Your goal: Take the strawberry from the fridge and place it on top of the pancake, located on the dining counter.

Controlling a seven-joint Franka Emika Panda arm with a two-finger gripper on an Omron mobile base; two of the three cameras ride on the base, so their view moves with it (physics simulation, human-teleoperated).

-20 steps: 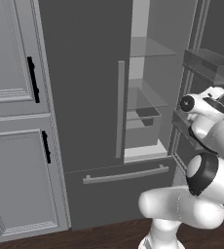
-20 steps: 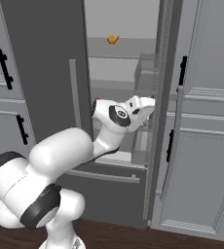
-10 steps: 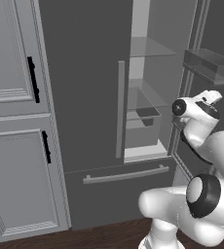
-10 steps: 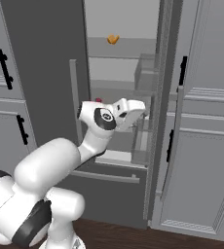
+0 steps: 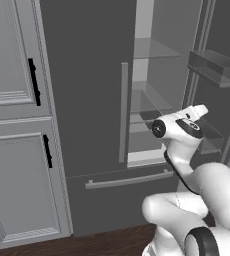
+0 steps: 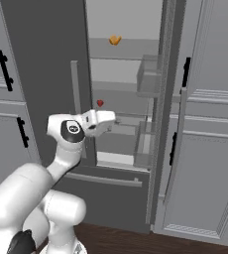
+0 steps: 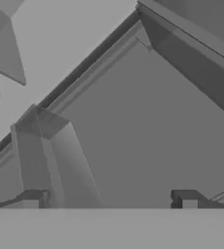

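Inside the fridge: the tall dark grey double-door fridge (image 6: 46, 64) stands with its right door swung open, glass shelves and clear door bins showing.
Strawberry: the tiny bright red berry (image 6: 100, 103) lies on a middle glass shelf near that shelf's left edge in the right base view; the left base view looks in at an angle where it cannot be made out.
Upper shelf: a small orange-brown lump (image 6: 115, 39) sits toward the back edge, seen from the right base camera alone.
Fingers: the two small dark fingers (image 7: 110, 200) stand spread wide at the bottom of the hand view, nothing between them; in both base views the tips are too small to read.
Hand: the white hand is in front of the opening, just below and right of the berry, apart from it.
Hand view: tilted grey shelf planes and a translucent bin; which shelf is hard to tell.
Cabinets: lighter grey panelled cabinets (image 5: 12, 125) with black handles flank the fridge, cut off at the frame edges.
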